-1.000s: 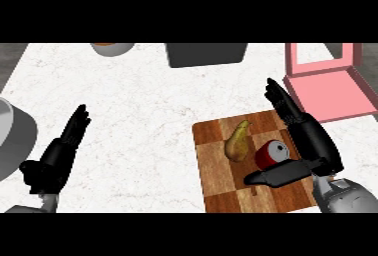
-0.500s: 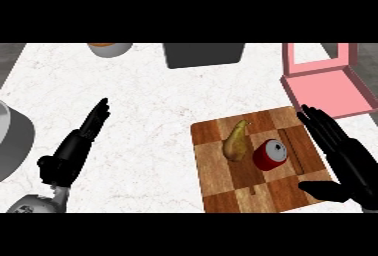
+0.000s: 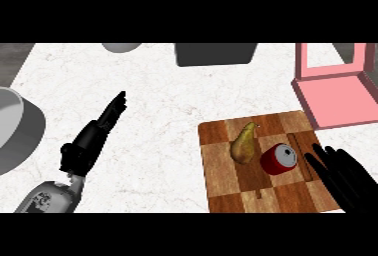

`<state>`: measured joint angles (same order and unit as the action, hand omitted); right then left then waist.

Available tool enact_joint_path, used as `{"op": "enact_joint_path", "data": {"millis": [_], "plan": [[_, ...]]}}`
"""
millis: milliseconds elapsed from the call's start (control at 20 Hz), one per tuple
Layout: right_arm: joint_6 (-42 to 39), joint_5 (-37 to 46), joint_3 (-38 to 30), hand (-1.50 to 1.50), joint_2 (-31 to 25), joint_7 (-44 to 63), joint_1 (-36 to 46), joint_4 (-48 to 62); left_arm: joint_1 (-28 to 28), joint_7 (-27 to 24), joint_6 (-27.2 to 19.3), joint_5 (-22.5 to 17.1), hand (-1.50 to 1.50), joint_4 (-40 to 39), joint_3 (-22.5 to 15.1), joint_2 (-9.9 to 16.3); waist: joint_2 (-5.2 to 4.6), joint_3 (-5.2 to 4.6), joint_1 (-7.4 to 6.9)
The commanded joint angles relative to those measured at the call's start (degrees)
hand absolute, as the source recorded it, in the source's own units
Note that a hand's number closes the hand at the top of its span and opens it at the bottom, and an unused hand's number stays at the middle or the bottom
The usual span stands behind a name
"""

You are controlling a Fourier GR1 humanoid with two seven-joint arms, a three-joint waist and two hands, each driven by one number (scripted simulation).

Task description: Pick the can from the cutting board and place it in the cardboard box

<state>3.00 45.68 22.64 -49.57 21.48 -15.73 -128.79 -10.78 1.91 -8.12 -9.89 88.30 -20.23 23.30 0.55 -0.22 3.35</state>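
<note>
Red cylindrical can [image 3: 280,158] with a silver top lies on the checkered brown wooden cutting board [image 3: 236,192], toward the board's 3 o'clock side, and nothing grips it. Just beside it, at its 9 o'clock, lies a yellow-green pear [image 3: 243,143]; whether the two touch is hard to tell.

The black right hand [image 3: 345,176] shows at about 4 o'clock from the can, its fingers [image 3: 319,161] straight and spread, their tips near the can but apart from it. The palm and wrist are cut off by the view's right and lower edges, and the hand covers the board's 4 o'clock corner.

The black left hand [image 3: 87,145] rests over the white marbled surface [image 3: 162,105] well apart from the board, at its 9 o'clock, fingers straight and together, pointing toward 1 o'clock and holding nothing. Its grey forearm [image 3: 49,198] runs out at the lower edge.

The pink open box [image 3: 337,95] stands at 1 o'clock from the board, just beside its far corner. Its raised back flap is cut off at the top, and the tray part runs out at the right edge; the part of its inside that shows holds nothing.

Three things are only partly in view. A grey round vessel [image 3: 16,131] is cut by the left edge, and its contents cannot be made out. A pale grey rounded object [image 3: 122,47] and a dark grey block [image 3: 215,54] are both cut off at the top of the surface.
</note>
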Motion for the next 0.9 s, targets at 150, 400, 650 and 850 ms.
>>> {"op": "enact_joint_path", "data": {"millis": [150, 400, 650, 850], "plan": [[-14.6, -0.7, 4.7, -1.5, 3.1, 16.9, -0.6, -11.8, -0.8, -0.5, 2.6, 1.2, 0.0, -0.7, -0.8, -2.2, -0.52, 0.14, -3.06], [-19.0, 2.0, 11.2, -1.5, 12.9, 24.2, 6.5, -8.3, -3.7, -0.9, 3.4, 3.0, 0.0, -5.4, 0.5, -5.1, -0.59, 0.16, -3.2], [-17.2, 3.9, 7.6, -1.5, 15.2, 17.0, 5.8, -0.7, -3.0, 4.6, 3.2, 6.3, 0.0, 0.9, 1.4, -7.2, -0.48, 0.24, -3.18], [-20.8, 3.8, 6.8, -1.5, 21.1, 18.7, 12.3, 6.7, -2.4, 0.6, 6.3, 6.5, 0.0, -2.1, 4.1, -7.4, -0.57, 0.22, -3.39]]}}
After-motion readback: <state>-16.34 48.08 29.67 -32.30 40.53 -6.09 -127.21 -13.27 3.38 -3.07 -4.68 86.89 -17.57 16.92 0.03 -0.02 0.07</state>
